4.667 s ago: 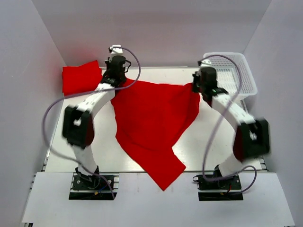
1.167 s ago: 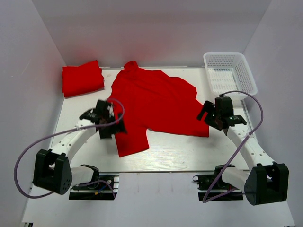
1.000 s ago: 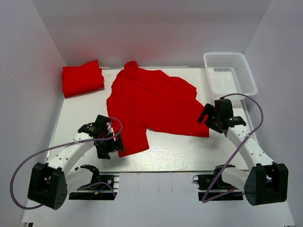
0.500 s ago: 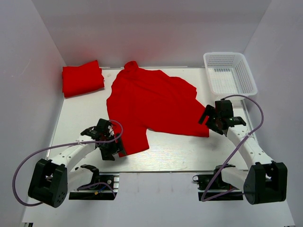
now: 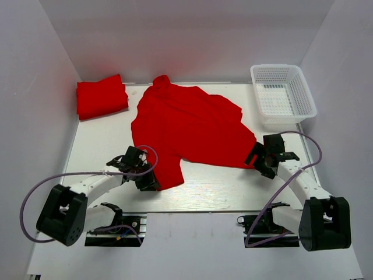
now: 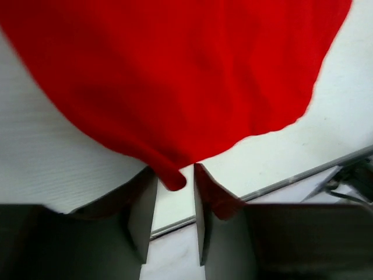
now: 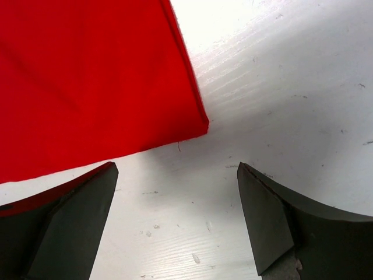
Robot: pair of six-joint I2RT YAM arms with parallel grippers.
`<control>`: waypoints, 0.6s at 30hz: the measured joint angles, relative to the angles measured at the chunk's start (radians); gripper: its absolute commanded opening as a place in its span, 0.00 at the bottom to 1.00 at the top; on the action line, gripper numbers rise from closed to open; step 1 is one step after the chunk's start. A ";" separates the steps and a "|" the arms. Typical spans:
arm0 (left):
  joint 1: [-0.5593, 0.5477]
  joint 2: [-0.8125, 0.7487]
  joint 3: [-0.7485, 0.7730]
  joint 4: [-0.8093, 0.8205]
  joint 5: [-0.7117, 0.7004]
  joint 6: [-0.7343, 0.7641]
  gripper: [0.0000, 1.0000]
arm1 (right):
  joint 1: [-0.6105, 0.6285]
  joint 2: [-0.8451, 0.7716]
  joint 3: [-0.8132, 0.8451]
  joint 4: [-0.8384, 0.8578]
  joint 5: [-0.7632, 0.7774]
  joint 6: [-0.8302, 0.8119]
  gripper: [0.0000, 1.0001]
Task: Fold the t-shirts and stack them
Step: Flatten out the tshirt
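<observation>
top view, 12 o'clock taken as the far wall. we log two red t-shirts on the white table (image 5: 99, 146).

the spread t-shirt (image 5: 186, 131) lies open and flat over the middle of the table. its collar end points to 9 o'clock. one narrow flap runs down toward 7 o'clock, and a squared corner reaches out at 4 o'clock.

the folded t-shirt (image 5: 102, 96) sits in the 10 o'clock corner as a tidy rectangle, well apart from the spread one.

a white mesh basket (image 5: 275, 66) stands in the 2 o'clock corner. we see nothing red in it.

the left gripper (image 5: 148, 181) is low at the 7 o'clock flap of the spread t-shirt. from the left wrist view, the two fingers (image 6: 143, 216) stand close together with the rounded hem tip hanging between them. the cloth brushes one finger, while a sliver of table shows between cloth and the other. we read it as not clamped, only a narrow gap around the hem.

the right gripper (image 5: 256, 158) is down at the 4 o'clock corner. in the right wrist view its fingers (image 7: 262, 216) are spread wide and grasp nothing. the hemmed corner lies flat on the table just ahead of the gap, nearer the 10 o'clock side of that view.
</observation>
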 measured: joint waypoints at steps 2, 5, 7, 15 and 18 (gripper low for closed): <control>-0.013 0.047 0.013 0.018 -0.001 -0.008 0.00 | -0.004 0.013 -0.002 0.018 -0.003 0.006 0.89; -0.028 0.100 0.052 0.018 -0.011 -0.012 0.00 | -0.009 0.051 -0.006 0.059 -0.014 0.018 0.88; -0.039 0.116 0.071 0.005 -0.028 -0.013 0.00 | -0.011 0.079 -0.014 0.083 -0.020 0.019 0.83; -0.047 0.039 0.084 -0.082 -0.182 -0.003 0.00 | -0.012 0.122 -0.027 0.201 -0.036 0.025 0.63; -0.047 -0.014 0.108 -0.135 -0.248 0.001 0.00 | -0.012 0.131 -0.051 0.261 -0.039 0.026 0.30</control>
